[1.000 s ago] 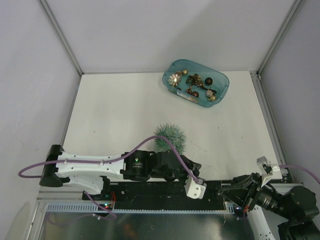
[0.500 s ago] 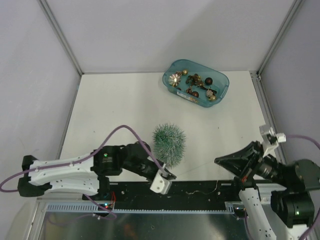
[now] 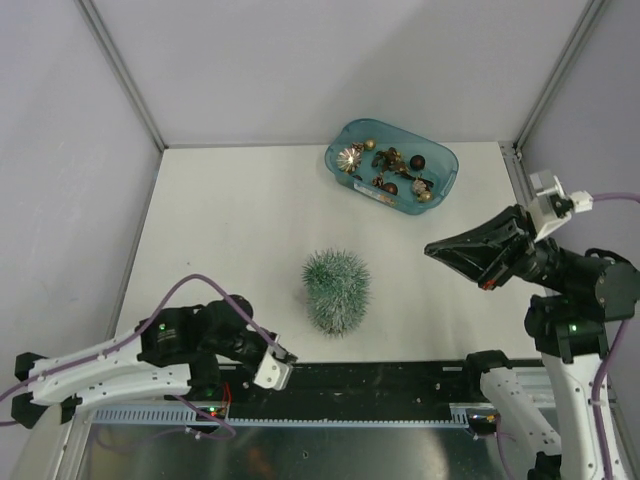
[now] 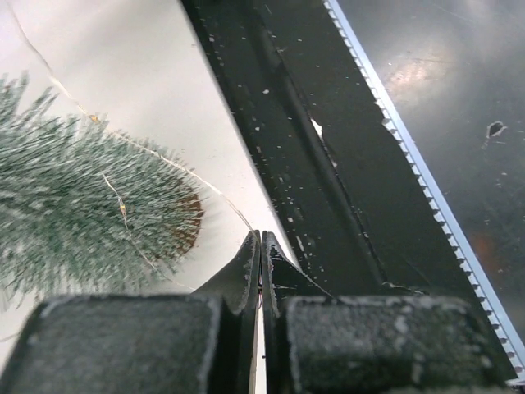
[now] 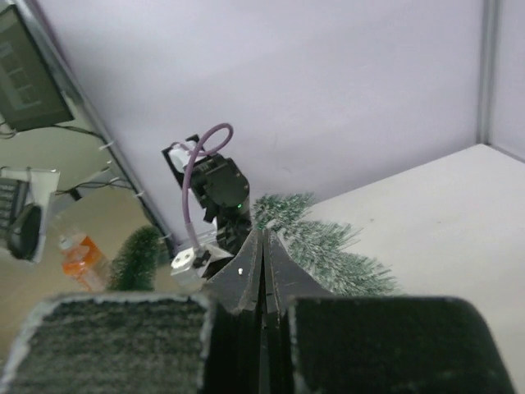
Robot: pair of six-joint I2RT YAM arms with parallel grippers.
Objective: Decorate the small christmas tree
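Hands: two, both fully closed. The left hand (image 4: pixel 260 238) has its fingertips pressed together over the near border of the bench, where the white surface meets one black mounting rail (image 4: pixel 312 164). One thin pale wire (image 4: pixel 164 161) runs off the bristles straight into the closed tips and appears pinched there. The right hand (image 3: pixel 430 248) is likewise closed tip to tip, held clear of the white bench (image 3: pixel 230 230) and aimed left; whether it pinches anything cannot be told. Between the two hands, nearer the left one and close to the near edge, lies one frosted bluish-green bottle-brush christmas tree (image 3: pixel 337 290). One round brown wood base (image 4: pixel 187 226) shows at its near end, on the side toward the rail. The tree's long axis runs roughly near to far along the bench, base toward the rail; the exact angle cannot be read. Well apart, at the far edge of the bench, sits one teal plastic tray (image 3: pixel 330 155) holding several gold and dark ornaments (image 3: pixel 390 172); they overlap, so an exact count cannot be given.
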